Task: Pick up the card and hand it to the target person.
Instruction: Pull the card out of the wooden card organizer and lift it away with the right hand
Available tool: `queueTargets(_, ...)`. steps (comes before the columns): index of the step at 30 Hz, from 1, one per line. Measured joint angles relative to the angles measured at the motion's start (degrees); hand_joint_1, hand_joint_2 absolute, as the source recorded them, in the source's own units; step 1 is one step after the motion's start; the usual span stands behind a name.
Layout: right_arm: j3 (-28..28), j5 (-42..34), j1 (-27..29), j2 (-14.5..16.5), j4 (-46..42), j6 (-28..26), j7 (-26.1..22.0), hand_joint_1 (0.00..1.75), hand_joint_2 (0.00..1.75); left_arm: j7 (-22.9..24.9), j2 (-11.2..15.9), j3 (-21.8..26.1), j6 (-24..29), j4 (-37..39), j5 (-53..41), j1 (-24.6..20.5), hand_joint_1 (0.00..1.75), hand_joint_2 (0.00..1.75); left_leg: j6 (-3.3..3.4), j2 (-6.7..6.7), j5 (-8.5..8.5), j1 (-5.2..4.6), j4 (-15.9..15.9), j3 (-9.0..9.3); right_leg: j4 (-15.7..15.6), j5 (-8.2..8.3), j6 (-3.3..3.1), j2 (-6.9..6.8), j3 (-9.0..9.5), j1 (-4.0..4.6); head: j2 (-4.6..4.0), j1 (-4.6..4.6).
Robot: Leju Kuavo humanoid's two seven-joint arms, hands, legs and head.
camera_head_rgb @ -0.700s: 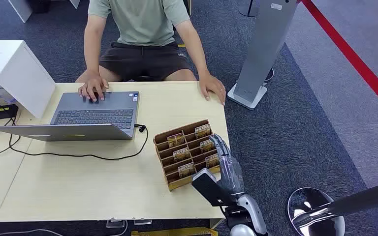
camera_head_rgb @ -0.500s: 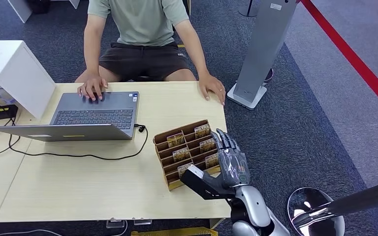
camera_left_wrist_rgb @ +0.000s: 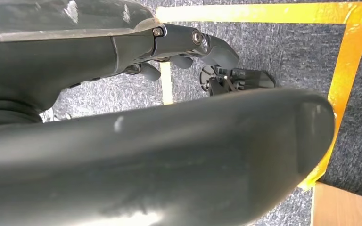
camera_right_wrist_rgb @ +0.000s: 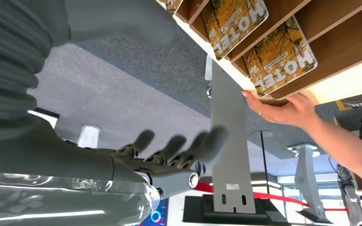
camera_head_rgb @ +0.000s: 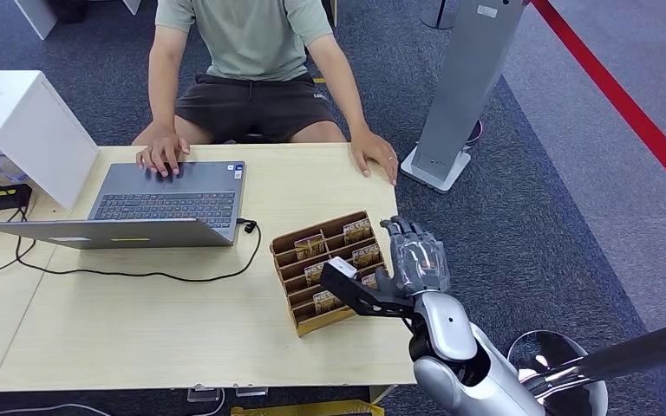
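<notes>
At the table's near right corner, the right hand [camera_head_rgb: 403,269] hovers at the wooden card rack [camera_head_rgb: 299,245], fingers spread wide, holding nothing. The left hand [camera_left_wrist_rgb: 184,47] hangs over carpet; its fingers are loosely curled.

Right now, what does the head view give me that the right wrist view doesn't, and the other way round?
Head view alone: the laptop, the whole table, and the right hand's thumb poised over the card rack. Right wrist view alone: HOTEL print readable on the cards, close up. Both share: the right hand, open and holding nothing, the rack's cards, the person's hand resting on the table edge, and the grey stand.
</notes>
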Motion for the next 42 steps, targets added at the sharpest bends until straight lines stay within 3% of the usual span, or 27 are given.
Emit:
queueTargets(5,0.9,-1.1,-0.6,-0.1,1.1,-0.9,-0.2,1.23,1.75,0.0,0.0,-0.1,-0.1,0.0,-0.1,0.0,0.00,0.00,0.00,-0.01,0.00,0.00,0.0,0.00,0.0,0.00,0.00,0.00,0.00,0.00,0.00,0.02)
queueTargets(13,2.1,-2.8,-1.6,-0.1,3.0,-2.0,-0.4,1.16,1.75,-0.1,-0.1,-0.2,-0.1,0.0,-0.2,0.0,0.00,0.00,0.00,0.00,0.00,0.00,0.0,0.00,0.0,0.00,0.00,0.00,0.00,0.00,0.00,0.01)
queueTargets(22,2.7,-3.8,-1.8,-0.1,4.7,-2.4,-0.7,0.77,1.75,-0.1,-0.3,-0.8,-0.1,0.0,-0.5,0.0,0.00,0.00,0.00,0.00,0.00,0.00,0.0,0.00,0.0,0.00,0.00,0.00,-0.01,0.00,0.00,0.01)
queueTargets(29,3.2,-4.7,-1.6,-0.1,6.6,-2.8,-0.8,0.84,1.75,0.0,-0.4,-1.5,-0.1,0.0,-0.5,0.0,0.00,0.00,0.00,0.00,0.00,0.00,0.0,0.00,0.0,0.00,0.00,0.00,-0.01,0.00,0.00,0.01)
queueTargets(37,3.4,-4.7,-1.4,-0.2,7.5,-2.8,-0.8,0.79,1.75,0.4,-0.5,-1.6,-0.1,0.0,-0.5,0.0,0.00,0.00,0.00,0.00,0.00,0.00,0.0,0.00,0.0,0.00,0.00,0.00,-0.01,0.00,0.00,0.00)
queueTargets(42,3.5,-4.8,-1.4,-0.1,7.8,-2.8,-0.8,0.87,1.75,0.7,-0.5,-1.6,0.0,0.0,-0.4,0.0,0.00,0.00,0.00,0.00,0.00,0.00,0.0,0.00,0.0,0.00,0.00,0.00,-0.01,0.00,0.00,0.00)
